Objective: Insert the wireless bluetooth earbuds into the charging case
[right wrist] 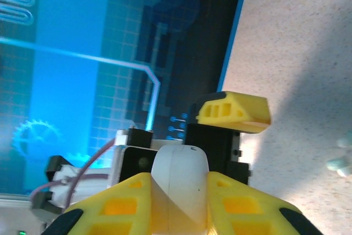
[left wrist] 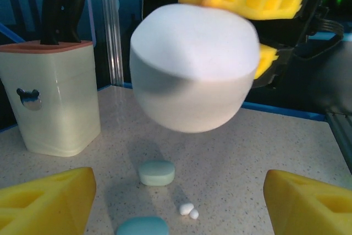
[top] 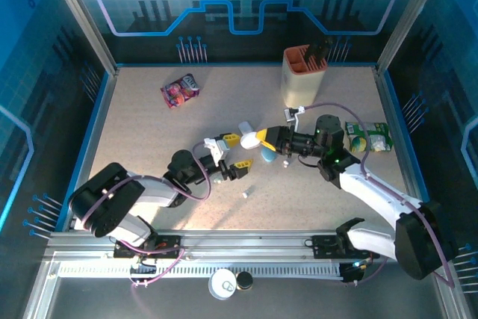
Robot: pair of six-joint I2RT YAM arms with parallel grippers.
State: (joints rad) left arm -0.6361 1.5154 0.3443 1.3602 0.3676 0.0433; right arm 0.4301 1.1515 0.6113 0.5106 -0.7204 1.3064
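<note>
My right gripper (top: 256, 138) is shut on a white charging case (top: 248, 128), held closed above the table. That case (left wrist: 195, 70) hangs large right in front of my left gripper (left wrist: 179, 191), whose yellow fingers (left wrist: 49, 202) stand wide open with nothing between them. In the right wrist view the case (right wrist: 179, 180) sits squeezed between the right gripper (right wrist: 179, 182). Two tiny white earbuds (left wrist: 189, 209) lie on the table beneath, beside a pale green case (left wrist: 157, 172) and a blue case (left wrist: 142, 227). Other white earbuds lie loose (top: 284, 163) (top: 244, 194). My left gripper (top: 236, 152) faces the right one.
A cream knife block (top: 303, 76) stands at the back right. A purple snack bag (top: 179, 90) lies at the back left and a green packet (top: 371, 137) by the right arm. A blue rim (top: 101, 121) borders the table.
</note>
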